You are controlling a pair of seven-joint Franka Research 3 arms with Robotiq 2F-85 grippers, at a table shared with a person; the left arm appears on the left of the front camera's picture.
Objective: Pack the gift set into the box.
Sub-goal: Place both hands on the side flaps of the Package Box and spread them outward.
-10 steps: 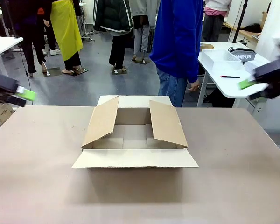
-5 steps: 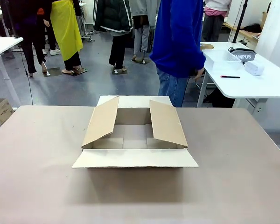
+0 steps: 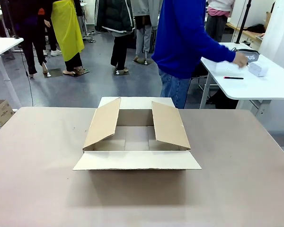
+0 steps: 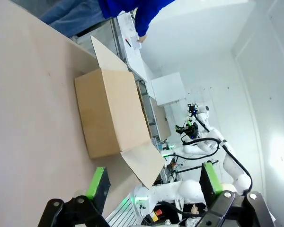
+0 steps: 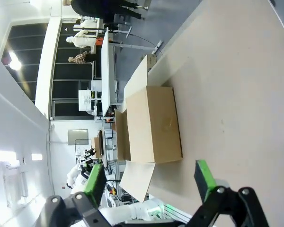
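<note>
Brown corrugated box [image 3: 137, 160] at the middle of the surface [image 3: 38, 165], mouth upward, nothing inside. Long axis across, from the robot's left to its right; long flaps laid flat outward, both short flaps tilted up over the opening and narrowing it.

As for the gift set [image 3: 227, 67]: on a separate white surface [image 3: 274, 87] beyond the far right corner, well apart from the box. Of it, the grey pouch [image 3: 251, 56] at the back of the light tray [image 3: 221, 69], the small white item [image 3: 258, 69] just beside on the right. Over the tray, the person's hand [image 3: 238, 59], touching or almost touching the pouch; cannot tell which.

Fingers of the left tool [image 4: 154, 182] wide apart, nothing between them, pointed toward the box. Same for the right tool [image 5: 149, 182]: spread, empty, facing the box from the other side.

By judgement: set lying far and to the right, so nearer to the right arm than to the left, yet probably out of easy reach for both, and nearest to the person's hand. Likely to come by that hand, then to go down between the two tilted flaps, long side along the long axis of the box.
</note>
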